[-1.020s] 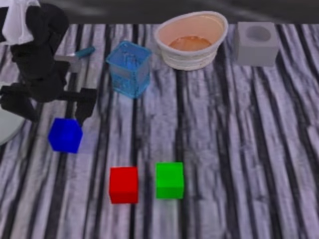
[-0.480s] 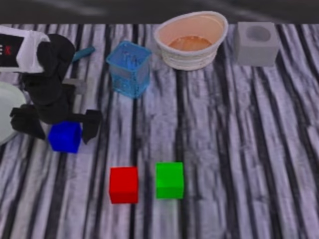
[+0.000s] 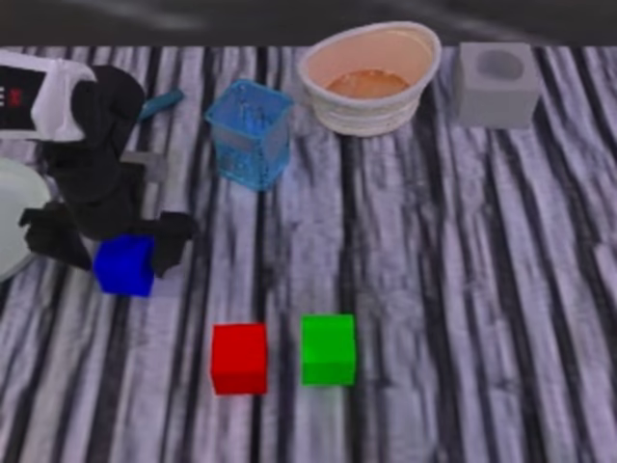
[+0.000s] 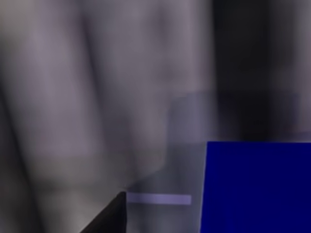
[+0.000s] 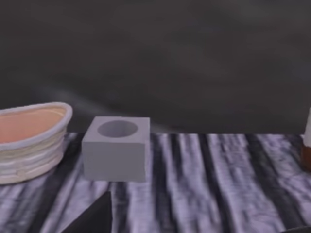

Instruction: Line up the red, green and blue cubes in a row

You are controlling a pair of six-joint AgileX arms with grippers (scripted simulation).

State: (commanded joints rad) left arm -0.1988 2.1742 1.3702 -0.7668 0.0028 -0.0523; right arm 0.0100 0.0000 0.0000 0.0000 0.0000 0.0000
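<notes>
Straddling deep blue cube, left gripper jaws spread, plain solid faces

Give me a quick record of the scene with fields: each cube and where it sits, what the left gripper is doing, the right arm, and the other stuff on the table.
blue cube: left side of table, between the left gripper's fingers
red cube: near edge, beside green cube, small gap
left gripper: fingers straddle blue cube, grip not confirmed
right arm: not in top view
other items: see-through blue container, basket, grey block along far edge
</notes>
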